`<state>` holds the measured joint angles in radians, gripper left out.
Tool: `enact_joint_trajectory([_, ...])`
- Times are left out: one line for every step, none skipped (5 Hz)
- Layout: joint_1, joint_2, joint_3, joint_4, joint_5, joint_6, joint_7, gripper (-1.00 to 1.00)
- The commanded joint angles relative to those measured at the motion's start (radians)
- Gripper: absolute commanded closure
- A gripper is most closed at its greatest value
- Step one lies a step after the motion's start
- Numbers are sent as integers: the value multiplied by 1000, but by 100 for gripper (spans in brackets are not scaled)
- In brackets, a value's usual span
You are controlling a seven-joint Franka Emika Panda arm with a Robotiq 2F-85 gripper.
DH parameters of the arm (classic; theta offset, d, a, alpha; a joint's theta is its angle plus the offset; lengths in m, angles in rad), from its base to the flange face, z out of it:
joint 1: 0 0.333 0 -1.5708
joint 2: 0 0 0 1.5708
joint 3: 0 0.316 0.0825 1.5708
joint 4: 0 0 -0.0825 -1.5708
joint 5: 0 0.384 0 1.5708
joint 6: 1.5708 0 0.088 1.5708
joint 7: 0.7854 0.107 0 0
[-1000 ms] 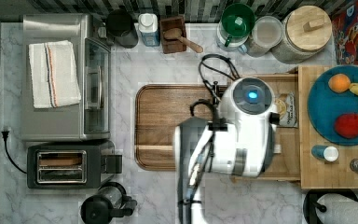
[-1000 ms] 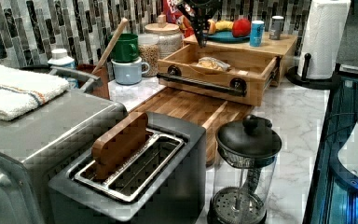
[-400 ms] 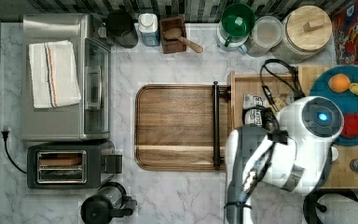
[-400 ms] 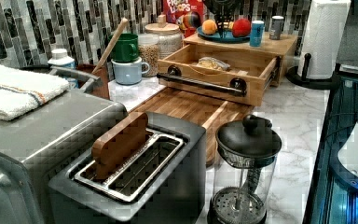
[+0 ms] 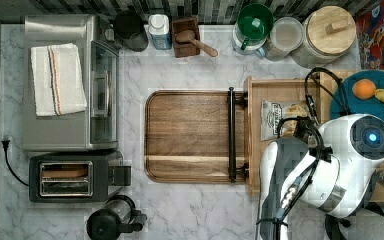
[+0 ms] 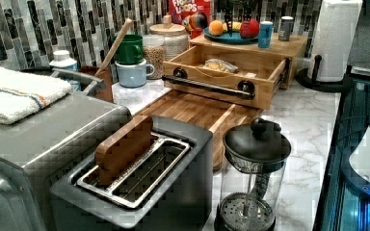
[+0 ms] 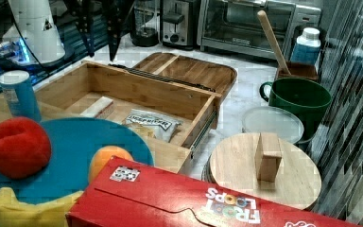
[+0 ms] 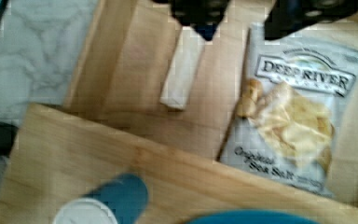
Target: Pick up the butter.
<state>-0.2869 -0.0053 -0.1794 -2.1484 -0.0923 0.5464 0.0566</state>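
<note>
The butter (image 7: 97, 108) is a slim pale cream stick lying on the floor of the open wooden drawer (image 7: 146, 92), beside the silver-white chip bag (image 7: 153, 124). The wrist view has the butter (image 8: 182, 70) lying lengthwise next to the chip bag (image 8: 298, 116). My gripper (image 7: 100, 53) hangs open above the drawer, well clear of the butter, with nothing between its fingers. In the wrist view the gripper (image 8: 254, 14) is spread wide, one dark finger over the butter's far end and the other over the bag's top edge. In the top view the arm covers the butter.
The drawer's wooden walls (image 5: 252, 135) enclose the butter and bag. On the shelf beside it sit a blue can (image 7: 19, 94) and a blue plate (image 7: 75, 137) with fruit. A cereal box (image 7: 179, 203), a lidded jar (image 7: 264, 165) and a green mug (image 7: 300, 101) stand close by.
The arm has swung from over the wooden board to the top view's right, and now sits over the open drawer. The chip bag has not moved.
</note>
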Motion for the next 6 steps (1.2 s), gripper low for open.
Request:
enact_joint_trajectory([-12,-4,-8,-71,6,99,197,-100])
enact_joint_trajectory([-21,25,-24,-75,56,88,217,-100])
enact_joint_trajectory([-36,31,-32,-146,54,194,226,-100])
enact_joint_trajectory([-47,36,-33,-200,49,261,241,-100])
enact_joint_trajectory([-48,63,-37,-233,91,310,219,-100])
enact_joint_trajectory([-50,81,-35,-302,104,435,224,-100])
